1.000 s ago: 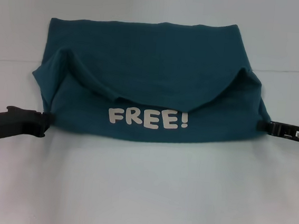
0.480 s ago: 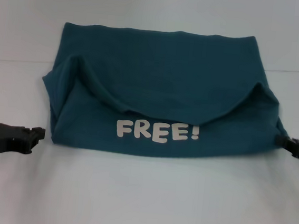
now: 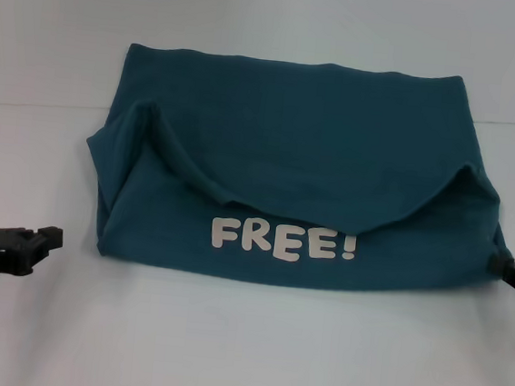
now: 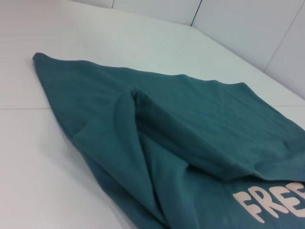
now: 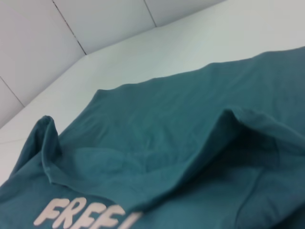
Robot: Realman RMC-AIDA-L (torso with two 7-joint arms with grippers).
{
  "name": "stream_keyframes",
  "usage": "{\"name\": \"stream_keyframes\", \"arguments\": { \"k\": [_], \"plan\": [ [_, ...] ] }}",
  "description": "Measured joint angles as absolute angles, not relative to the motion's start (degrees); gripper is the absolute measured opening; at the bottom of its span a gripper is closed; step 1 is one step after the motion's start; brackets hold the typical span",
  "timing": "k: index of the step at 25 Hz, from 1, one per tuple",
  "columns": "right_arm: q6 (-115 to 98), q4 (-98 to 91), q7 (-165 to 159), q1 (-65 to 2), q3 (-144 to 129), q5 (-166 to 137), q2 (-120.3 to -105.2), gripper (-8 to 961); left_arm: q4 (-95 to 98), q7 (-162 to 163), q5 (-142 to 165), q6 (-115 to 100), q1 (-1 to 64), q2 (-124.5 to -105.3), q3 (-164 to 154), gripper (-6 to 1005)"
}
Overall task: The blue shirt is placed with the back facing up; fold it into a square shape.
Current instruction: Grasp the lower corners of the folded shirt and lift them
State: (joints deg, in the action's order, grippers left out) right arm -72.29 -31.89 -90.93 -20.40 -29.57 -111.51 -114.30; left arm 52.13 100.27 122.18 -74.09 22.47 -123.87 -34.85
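The blue shirt [image 3: 289,150] lies on the white table, folded over itself, with the white "FREE!" lettering [image 3: 285,241] facing up on its near part. A curved flap of cloth sags above the letters, with a raised fold at each side. My left gripper [image 3: 52,239] rests low on the table to the left of the shirt, apart from its edge, nearly shut and holding nothing. At the far right, my right gripper [image 3: 504,266] is shut on the shirt's near right corner. The wrist views show the shirt [image 4: 190,119] [image 5: 167,129] close up.
The white table [image 3: 242,356] stretches in front of the shirt and to both sides. A seam line [image 3: 38,105] crosses it behind the shirt's left side. White wall panels [image 4: 248,28] stand beyond the table.
The shirt has slid to the right along with my right gripper. My left gripper has come off the shirt's left edge and drawn back to the left.
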Motion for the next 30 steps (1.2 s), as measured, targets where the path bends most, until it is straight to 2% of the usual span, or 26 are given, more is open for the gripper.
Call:
{"name": "stream_keyframes", "arguments": {
  "k": [8, 12, 14, 19, 30],
  "plan": [
    [-70.69, -31.59, -91.27, -22.82, -30.12, -112.28, -114.25, 26, 51.09, 103.68, 122.3, -73.29, 24.12, -123.35, -34.86, 49],
    [-70.75, -31.39, -91.67, -23.55, -30.0, -112.37, -113.8, 26, 50.31, 107.32, 122.24, -73.14, 25.49, -122.9, -35.06, 172],
    [-70.92, -31.33, -91.92, -23.99, -29.9, -112.38, -113.65, 26, 48.82, 108.98, 122.43, -73.14, 26.68, -122.09, -35.28, 234],
    [-71.18, -31.41, -92.24, -24.91, -30.18, -112.42, -113.56, 25, 44.7, 110.57, 122.89, -71.91, 29.02, -120.82, -35.24, 470],
    [-71.53, -31.66, -93.01, -24.95, -30.24, -112.42, -113.45, 25, 41.27, 114.67, 127.64, -66.49, 31.8, -120.82, -36.33, 740]
  ]
}}
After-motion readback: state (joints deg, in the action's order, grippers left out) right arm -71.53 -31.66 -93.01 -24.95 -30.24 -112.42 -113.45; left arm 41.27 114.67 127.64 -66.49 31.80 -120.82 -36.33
